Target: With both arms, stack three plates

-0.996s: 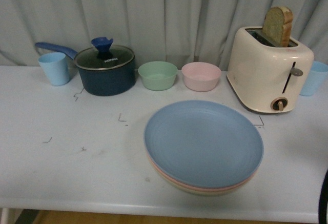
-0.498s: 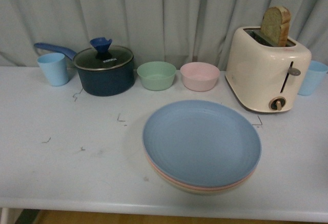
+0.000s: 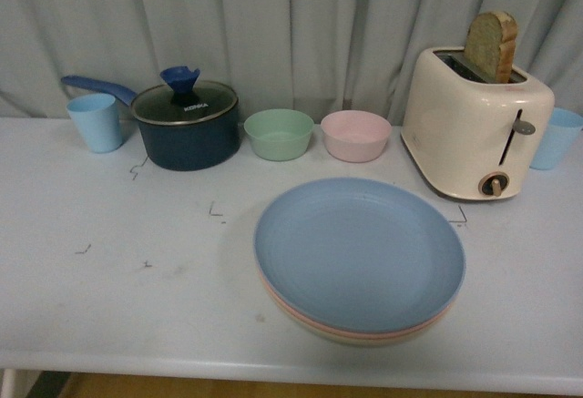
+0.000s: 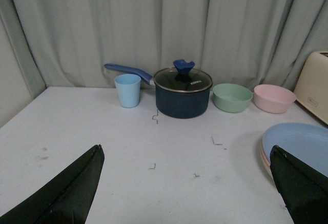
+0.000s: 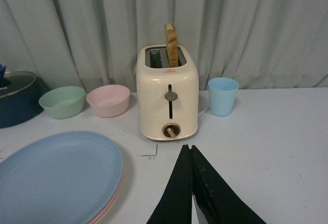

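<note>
Front view: three plates [image 3: 360,257] stacked, blue uppermost, near the surface's [image 3: 118,261] front edge.
Left tool [image 4: 187,190] spread wide, empty; right tool [image 5: 192,183] closed, empty.

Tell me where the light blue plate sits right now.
In the front view the light blue plate lies on top of the plate stack, right of centre near the table's front edge, in front of the pink bowl and the toaster.

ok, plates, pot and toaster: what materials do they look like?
Plates: matte plastic, probably; dull, no glare, pastel rims stacked. Pot: dark coated metal by its sheen, with a clear glass lid. Toaster: glossy cream shell, plastic or enamelled metal, can't tell.
</note>
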